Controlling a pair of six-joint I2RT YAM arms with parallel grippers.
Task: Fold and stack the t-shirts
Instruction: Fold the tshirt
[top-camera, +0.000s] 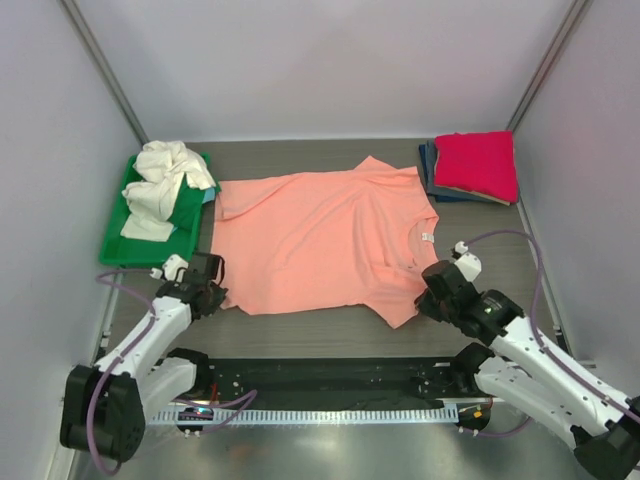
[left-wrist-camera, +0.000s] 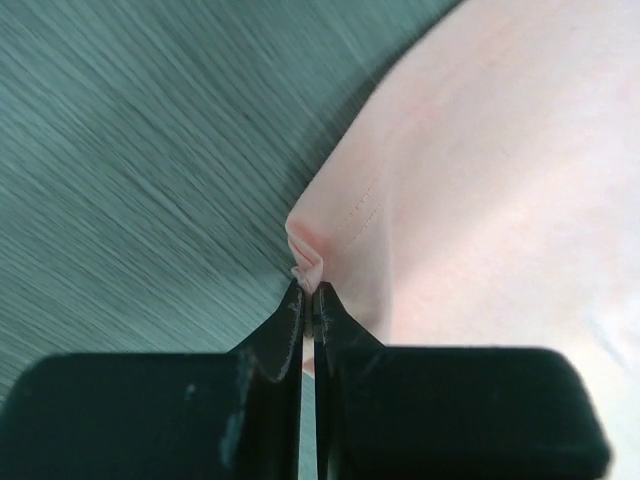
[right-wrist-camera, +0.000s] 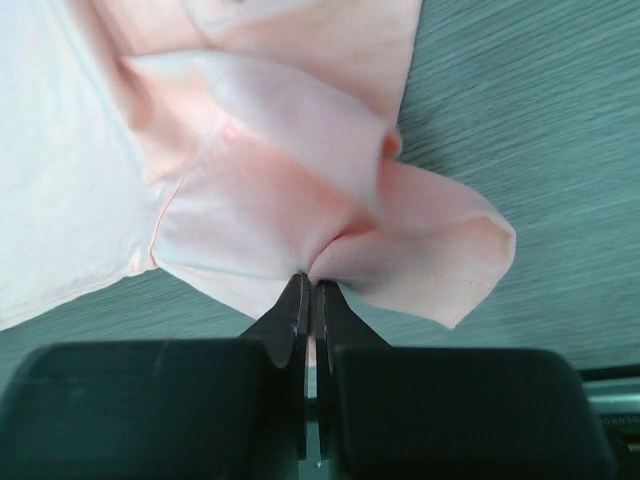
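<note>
Salmon-pink t-shirt (top-camera: 320, 240): spread nearly flat across the middle of the table (top-camera: 330, 335), its collar and tag towards the right, its bottom hem towards the left, one sleeve pointing to the far edge and the other to the near edge; soft creases run across the chest.
Left gripper (left-wrist-camera: 308, 295): jaws pressed together with only a sliver between the tips, pinching a small pleat of the shirt's near-left hem corner; the wrist view shows the stitched hem bunching right at the fingertips, with the rest of the cloth fanning away to the right over bare table.
Right gripper (right-wrist-camera: 308, 290): jaws likewise closed tight, nipping the near sleeve on the shirt's right side; folds of pink fabric gather at the tips and a rounded flap of sleeve spills out to the right.
Shirt and arms: the garment lies beyond both grippers, held at its two near corners, one in each.
Cream-white t-shirt (top-camera: 165, 180): crumpled in a heap on the green tray (top-camera: 120, 240) at far left.
Magenta-red t-shirt (top-camera: 478, 165): folded, resting on top of the dark blue t-shirts (top-camera: 430, 170) at far right, right next to the pink one.
</note>
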